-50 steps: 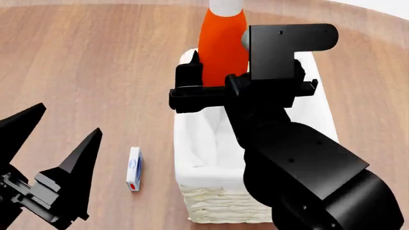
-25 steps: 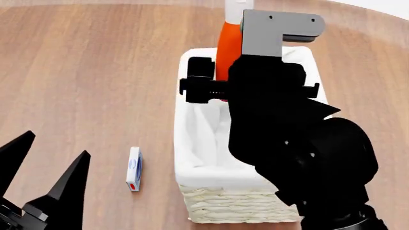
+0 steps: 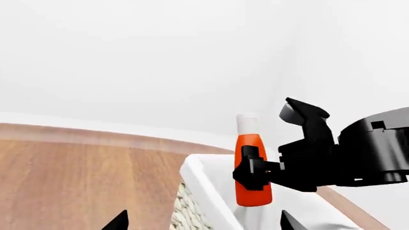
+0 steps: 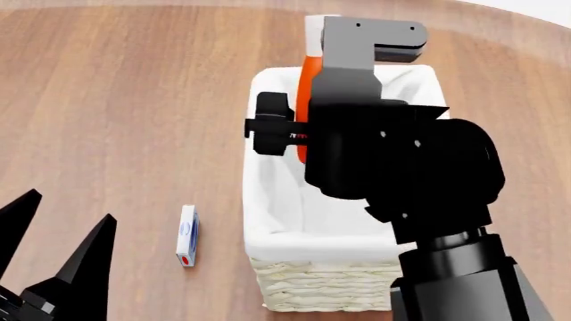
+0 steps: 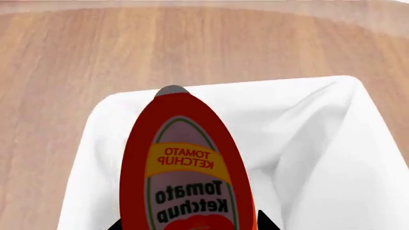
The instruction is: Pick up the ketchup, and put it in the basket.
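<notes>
My right gripper [image 4: 299, 137] is shut on the ketchup [image 4: 308, 80], an orange-red bottle with a white cap, held upright over the far half of the basket [image 4: 267, 227]. In the left wrist view the ketchup [image 3: 252, 184] hangs with its base at about the level of the basket's white liner rim [image 3: 201, 177], the right gripper [image 3: 255, 172] clamped round its middle. In the right wrist view the ketchup's label [image 5: 185, 187] fills the middle, over the white liner [image 5: 313, 143]. My left gripper [image 4: 58, 247] is open and empty at the near left, above the table.
A small white box [image 4: 187, 235] with blue and red marks lies on the wooden table [image 4: 116, 107] just left of the basket. My right arm [image 4: 419, 200] covers the basket's right side.
My right gripper has lowered the ketchup towards the basket and the arm has swung over it. My left gripper has dropped lower and further out of the head view.
</notes>
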{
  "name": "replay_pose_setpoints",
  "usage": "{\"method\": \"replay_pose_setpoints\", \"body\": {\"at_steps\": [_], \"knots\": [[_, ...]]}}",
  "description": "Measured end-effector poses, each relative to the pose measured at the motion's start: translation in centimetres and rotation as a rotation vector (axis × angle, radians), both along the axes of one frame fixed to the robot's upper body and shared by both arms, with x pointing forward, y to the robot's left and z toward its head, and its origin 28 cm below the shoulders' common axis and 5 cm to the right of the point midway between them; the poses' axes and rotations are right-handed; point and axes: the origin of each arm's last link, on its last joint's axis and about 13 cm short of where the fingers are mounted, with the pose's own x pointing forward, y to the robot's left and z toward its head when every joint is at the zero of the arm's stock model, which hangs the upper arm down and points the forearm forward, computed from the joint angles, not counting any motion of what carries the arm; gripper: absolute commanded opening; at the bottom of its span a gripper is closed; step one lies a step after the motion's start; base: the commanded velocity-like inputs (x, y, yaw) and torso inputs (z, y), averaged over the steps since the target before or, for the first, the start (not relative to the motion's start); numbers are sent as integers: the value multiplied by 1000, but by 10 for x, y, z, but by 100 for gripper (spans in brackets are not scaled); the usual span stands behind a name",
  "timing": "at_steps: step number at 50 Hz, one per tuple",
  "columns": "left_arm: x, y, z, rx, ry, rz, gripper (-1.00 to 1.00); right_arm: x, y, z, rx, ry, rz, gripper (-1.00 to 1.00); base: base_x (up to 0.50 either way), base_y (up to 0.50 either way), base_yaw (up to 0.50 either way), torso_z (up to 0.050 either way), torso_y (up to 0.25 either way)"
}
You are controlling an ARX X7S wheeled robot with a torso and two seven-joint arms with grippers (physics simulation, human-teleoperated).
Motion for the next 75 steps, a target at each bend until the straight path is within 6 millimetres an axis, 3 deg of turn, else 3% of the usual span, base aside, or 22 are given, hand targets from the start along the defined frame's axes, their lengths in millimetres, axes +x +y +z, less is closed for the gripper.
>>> {"method": "replay_pose_setpoints", "body": {"at_steps": [23,75], "knots": [[0,0,-1,-12,6,-10,100,13,-3,-6,-12,91,-47,-100,0,0,0,0,0],[-1,-3,-1,-33,5,-39,100,36,-11,-42,-95,177,-108,-100,0,0,0,0,0]]}}
